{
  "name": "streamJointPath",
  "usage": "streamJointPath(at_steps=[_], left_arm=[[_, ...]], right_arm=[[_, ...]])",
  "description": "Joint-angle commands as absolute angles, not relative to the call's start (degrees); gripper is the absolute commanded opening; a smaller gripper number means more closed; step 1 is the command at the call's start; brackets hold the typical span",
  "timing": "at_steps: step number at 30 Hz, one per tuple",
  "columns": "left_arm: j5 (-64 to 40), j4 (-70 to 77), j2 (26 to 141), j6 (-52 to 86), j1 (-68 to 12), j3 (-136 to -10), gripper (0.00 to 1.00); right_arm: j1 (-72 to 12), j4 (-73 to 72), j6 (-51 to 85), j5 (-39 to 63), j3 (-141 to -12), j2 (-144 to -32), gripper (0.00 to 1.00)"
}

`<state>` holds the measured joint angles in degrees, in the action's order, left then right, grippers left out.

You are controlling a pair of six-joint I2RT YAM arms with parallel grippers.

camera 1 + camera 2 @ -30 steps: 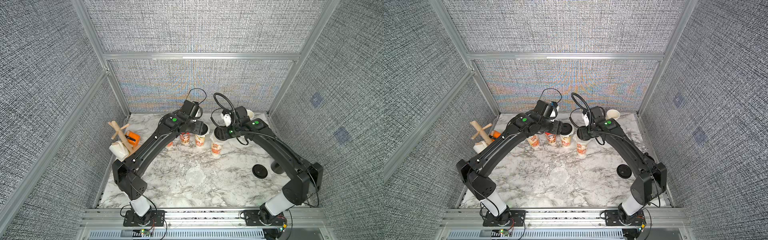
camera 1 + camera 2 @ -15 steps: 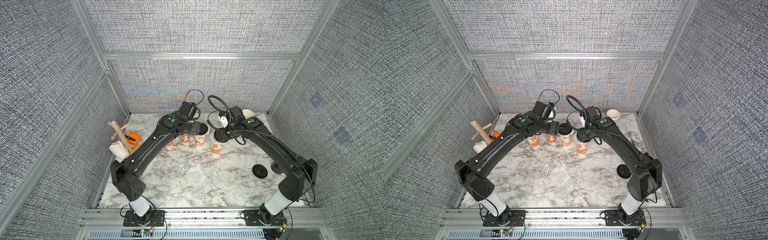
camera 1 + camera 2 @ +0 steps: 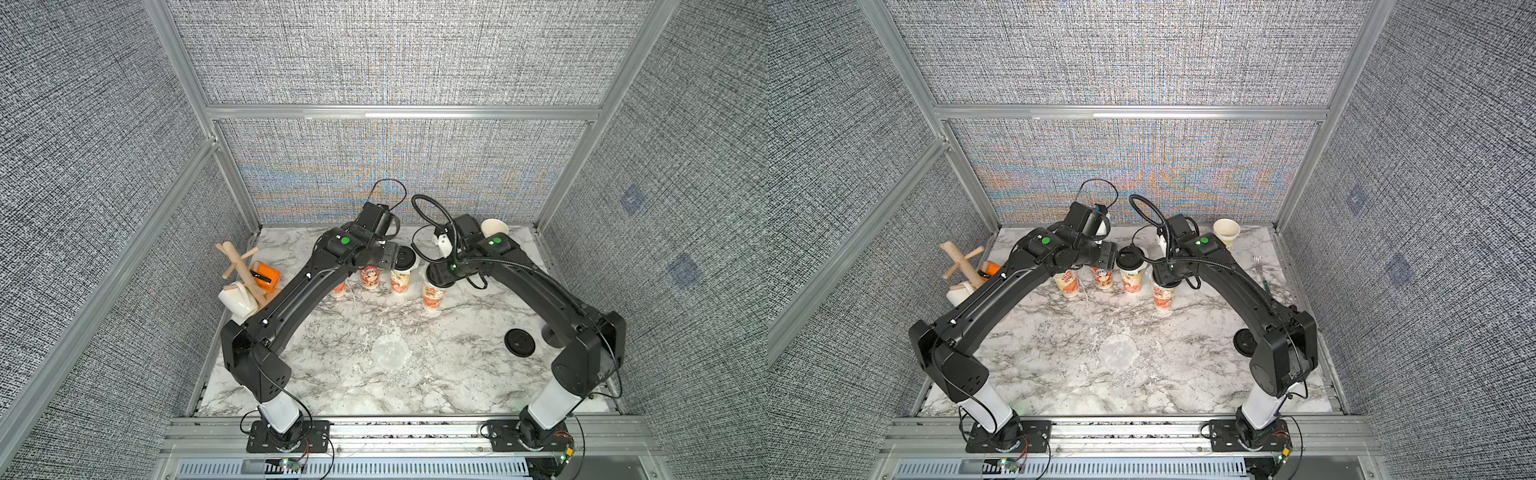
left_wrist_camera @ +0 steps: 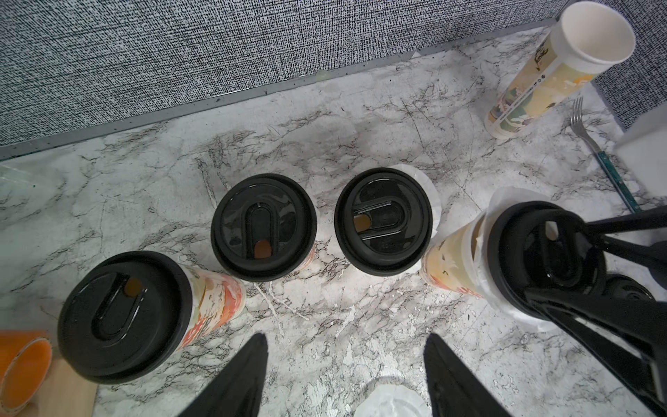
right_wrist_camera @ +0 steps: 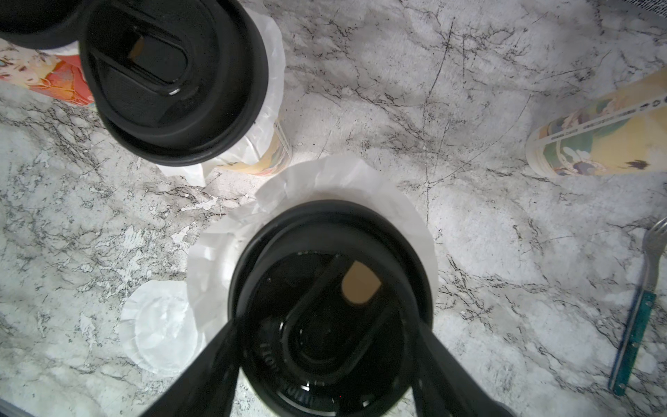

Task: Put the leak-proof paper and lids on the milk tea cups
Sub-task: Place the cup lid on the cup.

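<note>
Leak-proof paper [image 5: 213, 260] skirts the black lid [image 5: 325, 224] clamped by right claw [image 5: 325, 325]; left claw [image 4: 344, 339] gapes empty.

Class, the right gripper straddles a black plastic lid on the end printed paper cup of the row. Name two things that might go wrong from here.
1. The right gripper clasps the black plastic lid on the tall printed paper cup; pulling away might lift the lid or tip the cup.
2. The thin white paper disc beneath juts out unevenly, so the seal may leak.
</note>
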<state>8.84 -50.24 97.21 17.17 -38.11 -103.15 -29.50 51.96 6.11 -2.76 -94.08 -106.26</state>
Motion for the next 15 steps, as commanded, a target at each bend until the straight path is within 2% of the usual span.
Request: streamJointPath(at_steps=[1,15], left_arm=[[9.1,-49.5,97.3,17.2,-38.0,-103.1,0.71],[8.2,-49.1,97.5,17.0,-37.8,-102.6,0.71]], right_arm=[[-29.5,50.5,5.7,-2.6,-94.4,-106.7,0.57],[-29.5,50.7,5.6,-3.0,-95.8,-108.1,0.57]])
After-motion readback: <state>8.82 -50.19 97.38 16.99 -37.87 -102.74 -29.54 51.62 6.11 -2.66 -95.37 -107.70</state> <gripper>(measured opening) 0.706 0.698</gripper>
